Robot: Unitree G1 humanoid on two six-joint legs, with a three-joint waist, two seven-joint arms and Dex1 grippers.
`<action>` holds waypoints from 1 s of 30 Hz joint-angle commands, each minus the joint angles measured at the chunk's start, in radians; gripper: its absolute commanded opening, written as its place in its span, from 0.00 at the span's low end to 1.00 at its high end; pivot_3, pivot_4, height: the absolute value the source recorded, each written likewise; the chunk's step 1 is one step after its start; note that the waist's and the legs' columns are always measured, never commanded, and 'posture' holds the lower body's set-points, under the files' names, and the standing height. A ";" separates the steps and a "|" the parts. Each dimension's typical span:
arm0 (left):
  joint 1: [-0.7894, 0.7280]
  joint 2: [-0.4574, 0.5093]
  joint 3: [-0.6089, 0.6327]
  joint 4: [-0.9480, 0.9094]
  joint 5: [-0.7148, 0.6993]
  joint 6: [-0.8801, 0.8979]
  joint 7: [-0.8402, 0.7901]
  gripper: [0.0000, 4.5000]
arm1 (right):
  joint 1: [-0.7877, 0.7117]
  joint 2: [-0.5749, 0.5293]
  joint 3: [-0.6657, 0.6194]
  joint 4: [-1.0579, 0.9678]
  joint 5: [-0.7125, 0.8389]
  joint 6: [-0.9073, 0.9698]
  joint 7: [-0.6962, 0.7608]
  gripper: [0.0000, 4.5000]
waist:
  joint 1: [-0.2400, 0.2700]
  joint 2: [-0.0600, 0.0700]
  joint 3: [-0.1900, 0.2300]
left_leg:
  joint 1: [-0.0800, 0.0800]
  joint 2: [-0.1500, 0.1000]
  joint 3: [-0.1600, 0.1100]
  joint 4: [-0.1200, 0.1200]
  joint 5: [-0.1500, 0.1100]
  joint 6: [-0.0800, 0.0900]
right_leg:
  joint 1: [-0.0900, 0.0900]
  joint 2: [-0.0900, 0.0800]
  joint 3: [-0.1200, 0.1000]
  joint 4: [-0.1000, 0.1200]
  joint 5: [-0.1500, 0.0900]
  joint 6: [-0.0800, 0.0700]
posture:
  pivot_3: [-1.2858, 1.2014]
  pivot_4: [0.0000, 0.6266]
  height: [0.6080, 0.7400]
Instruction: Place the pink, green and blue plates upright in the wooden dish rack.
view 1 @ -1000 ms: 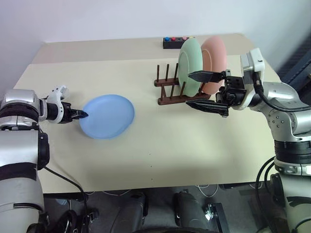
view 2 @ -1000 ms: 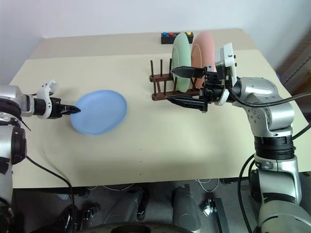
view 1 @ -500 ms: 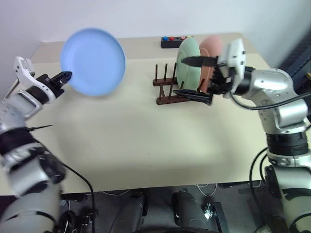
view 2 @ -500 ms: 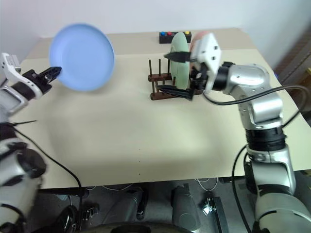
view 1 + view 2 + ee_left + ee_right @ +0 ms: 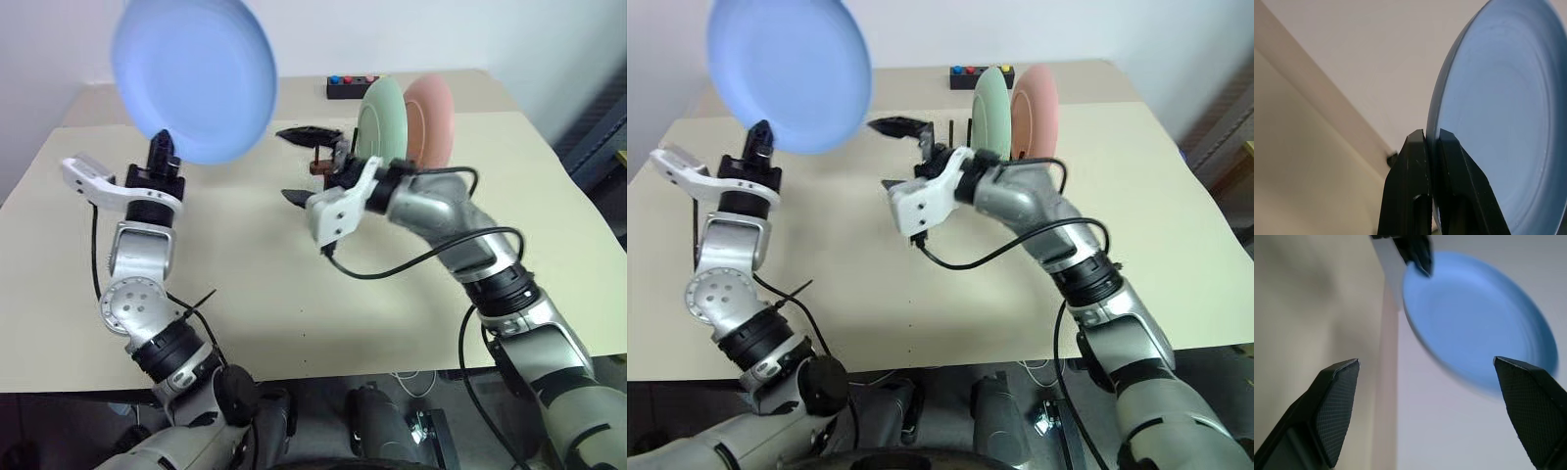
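The wooden dish rack [image 5: 328, 166] stands on the far half of the tabletop [image 5: 294, 294], and everything else is placed from it here. Two plates stand upright in it, at the end on the robot's right: the green plate [image 5: 382, 119] on the near side of that pair, and the pink plate [image 5: 431, 116] just behind it, overlapping it so that they look close to touching. The rack's pegs to the left of the green plate are partly hidden by the right arm. Beyond the rack, at the far edge of the tabletop, sits a small black box with coloured buttons [image 5: 351, 85].

The blue plate [image 5: 193, 76] is well to the left of the rack and above the tabletop, lifted clear of it and held nearly upright, its hollow face turned toward the rack. The left pincer [image 5: 1432, 142] is clamped on the blue plate's lower rim, one black finger on each face of the rim, as the left wrist view shows plainly.

The right pincer [image 5: 299, 162] sits just in front of the rack's left end, between the rack and the blue plate, pointing toward the plate. Its two fingers stand wide apart, one high and one low, with nothing between them. In the right wrist view the blue plate [image 5: 1476, 323] lies ahead of those spread fingers and apart from them, with the left pincer's tip at its rim.
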 commanded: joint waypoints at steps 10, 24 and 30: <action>0.091 0.078 -0.258 -0.099 -0.020 -0.087 0.056 0.00 | -0.121 0.094 0.037 0.140 -0.199 -0.001 -0.208 0.94 | 0.000 0.000 0.000 | 0.001 0.001 0.000 -0.001 0.000 0.000 | 0.001 0.002 0.000 -0.001 0.000 -0.001 | 0.52 0.24 1.00; 0.125 0.136 -0.359 -0.061 -0.064 -0.164 0.003 0.15 | -0.134 0.103 0.017 0.209 -0.186 0.010 -0.221 0.00 | 0.000 0.000 0.000 | 0.002 0.001 0.000 -0.003 0.000 -0.001 | 0.001 0.002 0.001 -0.002 0.000 -0.001 | 0.52 0.24 1.00; 0.137 0.183 -0.335 -0.047 -0.137 -0.165 -0.033 0.77 | -0.151 0.089 -0.010 0.203 -0.186 0.028 -0.243 0.00 | -0.002 0.000 0.000 | 0.002 0.001 0.000 -0.003 0.000 -0.001 | 0.001 0.002 0.001 -0.002 0.000 -0.001 | 0.52 0.24 1.00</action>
